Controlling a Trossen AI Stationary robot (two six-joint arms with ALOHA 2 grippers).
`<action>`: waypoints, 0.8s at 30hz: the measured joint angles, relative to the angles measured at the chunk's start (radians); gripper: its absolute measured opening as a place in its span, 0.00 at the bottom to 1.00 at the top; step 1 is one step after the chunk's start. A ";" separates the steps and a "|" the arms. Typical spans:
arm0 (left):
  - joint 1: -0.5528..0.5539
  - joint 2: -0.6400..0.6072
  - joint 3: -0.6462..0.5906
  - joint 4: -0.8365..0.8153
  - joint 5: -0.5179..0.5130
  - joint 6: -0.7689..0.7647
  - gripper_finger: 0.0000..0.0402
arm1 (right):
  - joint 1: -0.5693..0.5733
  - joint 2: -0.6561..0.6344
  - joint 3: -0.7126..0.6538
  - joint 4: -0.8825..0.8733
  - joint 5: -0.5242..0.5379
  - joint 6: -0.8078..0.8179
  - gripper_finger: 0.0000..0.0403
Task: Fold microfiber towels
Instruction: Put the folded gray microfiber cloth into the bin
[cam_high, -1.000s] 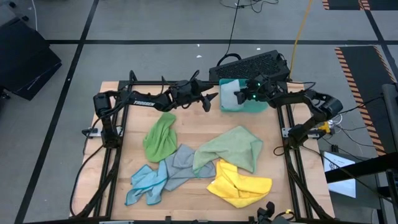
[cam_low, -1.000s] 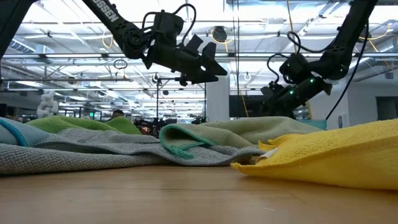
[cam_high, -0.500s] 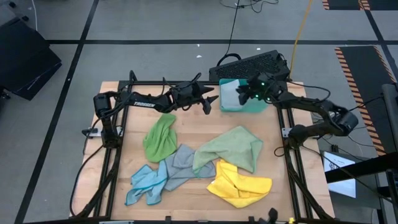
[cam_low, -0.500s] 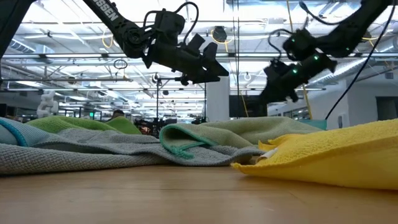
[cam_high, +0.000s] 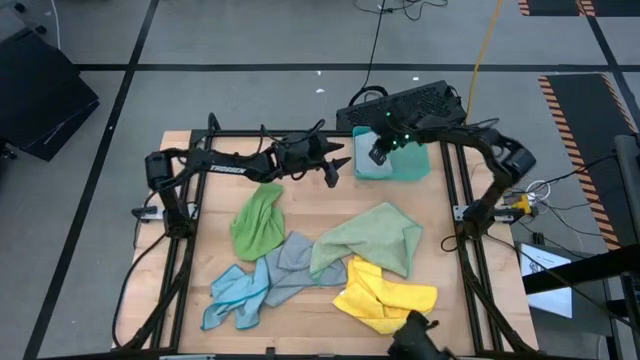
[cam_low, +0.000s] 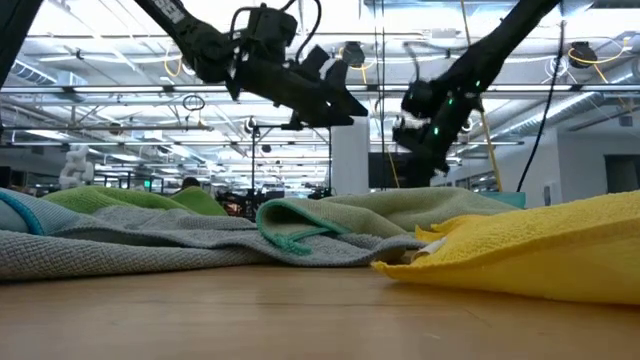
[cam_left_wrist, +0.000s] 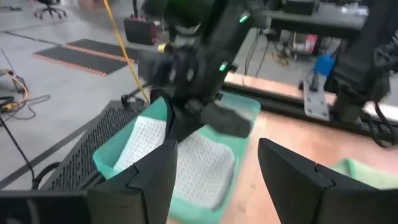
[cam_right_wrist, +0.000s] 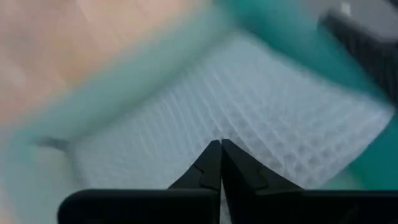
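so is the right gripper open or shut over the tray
Shut. In its own wrist view the right gripper has its two dark fingertips pressed together, nothing between them, above the white towel in the teal tray.

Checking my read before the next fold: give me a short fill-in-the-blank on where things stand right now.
1. The right claw hangs over the teal tray with its fingers ____.
2. The left claw is ____ and holds nothing.
3. The yellow towel lies nearest the table's ____ edge in the high view.

Missing words: shut; open; bottom
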 joint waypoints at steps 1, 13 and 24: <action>-0.003 -0.008 0.000 -0.012 0.000 0.008 0.56 | 0.000 0.024 0.000 -0.001 0.032 0.000 0.01; -0.039 -0.039 0.000 -0.107 -0.002 0.023 0.56 | 0.007 0.049 0.000 0.028 0.011 0.015 0.00; -0.044 -0.038 -0.001 -0.157 -0.003 0.037 0.56 | 0.006 -0.175 -0.051 -0.064 0.197 0.001 0.00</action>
